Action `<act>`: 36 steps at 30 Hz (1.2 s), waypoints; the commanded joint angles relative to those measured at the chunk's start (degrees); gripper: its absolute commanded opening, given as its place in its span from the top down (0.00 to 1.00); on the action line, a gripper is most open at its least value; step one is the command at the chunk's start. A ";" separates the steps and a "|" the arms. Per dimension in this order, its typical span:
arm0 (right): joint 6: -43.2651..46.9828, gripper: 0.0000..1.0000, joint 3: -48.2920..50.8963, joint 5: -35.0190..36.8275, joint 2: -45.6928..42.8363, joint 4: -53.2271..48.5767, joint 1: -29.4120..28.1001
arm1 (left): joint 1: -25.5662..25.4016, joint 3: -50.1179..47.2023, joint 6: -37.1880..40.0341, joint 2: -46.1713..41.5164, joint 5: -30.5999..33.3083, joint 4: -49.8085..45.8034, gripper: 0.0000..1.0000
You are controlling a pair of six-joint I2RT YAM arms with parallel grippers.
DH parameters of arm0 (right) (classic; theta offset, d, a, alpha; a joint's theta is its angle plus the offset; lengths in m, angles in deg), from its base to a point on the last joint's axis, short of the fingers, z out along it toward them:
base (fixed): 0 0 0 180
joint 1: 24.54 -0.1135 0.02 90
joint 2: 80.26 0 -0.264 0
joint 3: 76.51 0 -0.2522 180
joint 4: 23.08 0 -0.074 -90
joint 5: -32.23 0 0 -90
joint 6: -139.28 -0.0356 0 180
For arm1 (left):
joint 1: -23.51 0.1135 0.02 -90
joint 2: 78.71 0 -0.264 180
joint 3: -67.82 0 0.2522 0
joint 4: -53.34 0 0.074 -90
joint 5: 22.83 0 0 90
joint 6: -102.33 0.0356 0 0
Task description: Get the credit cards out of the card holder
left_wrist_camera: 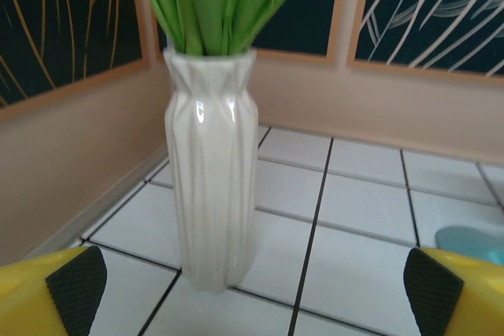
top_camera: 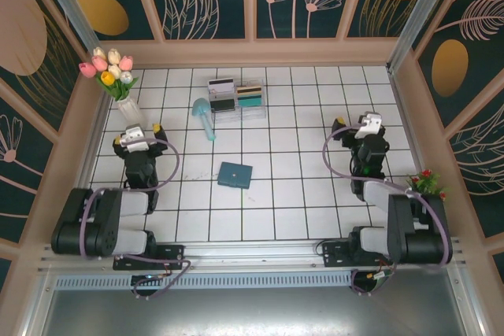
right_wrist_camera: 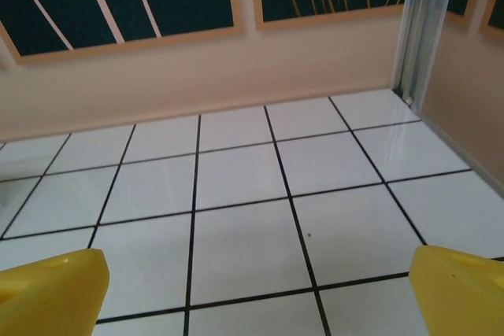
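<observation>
Card holder [top_camera: 235, 175]: dark-teal square, flat on the white tiles [top_camera: 283, 210] near the middle of the floor, turned slightly askew; it looks folded shut, and nothing touches it.
Cards [top_camera: 236, 94]: in the clear box [top_camera: 236, 112] towards the far wall, well apart from the card holder; a white and dark lot is in the left compartment and a yellow, dark and teal lot in the right. Finer detail is too small to tell.
Scoop [top_camera: 203, 116]: pale teal, just left of the box, its handle pointing toward the near side; its edge also shows in the left wrist view [left_wrist_camera: 472, 241].
Left gripper [top_camera: 138, 133] [left_wrist_camera: 253, 289]: released, yellow fingers spread wide with black pads [left_wrist_camera: 76, 289] facing inward. It holds nothing, is left of the card holder and faces the vase.
Vase [top_camera: 130, 108] [left_wrist_camera: 211, 194]: white, ribbed, upright near the far left corner, holding tulips [top_camera: 110, 67].
Right gripper [top_camera: 354, 125] [right_wrist_camera: 256, 289]: released, fingers wide apart over bare tiles, holding nothing. It is right of the card holder and well apart from it.
Plant [top_camera: 428, 182]: small, red-flowered, at the right wall beside the right arm.
</observation>
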 commanded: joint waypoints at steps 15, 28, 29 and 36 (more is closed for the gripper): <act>-21.28 0.01 -18.94 -4.82 -8.16 -49.81 -9.27 | -0.10 26.42 -27.68 -22.11 -13.25 -72.36 0.01; -34.15 0.12 -33.52 0.57 10.23 -49.83 -44.43 | -0.11 24.25 -25.12 -24.87 -15.49 -74.07 0.01; -35.16 0.14 -35.60 1.01 13.09 -50.19 -47.13 | -0.09 24.33 -25.55 -24.61 -13.88 -74.42 0.01; -40.36 0.27 -49.34 -1.66 31.90 -54.74 -57.22 | -0.07 24.10 -25.79 -24.81 -9.10 -75.41 0.01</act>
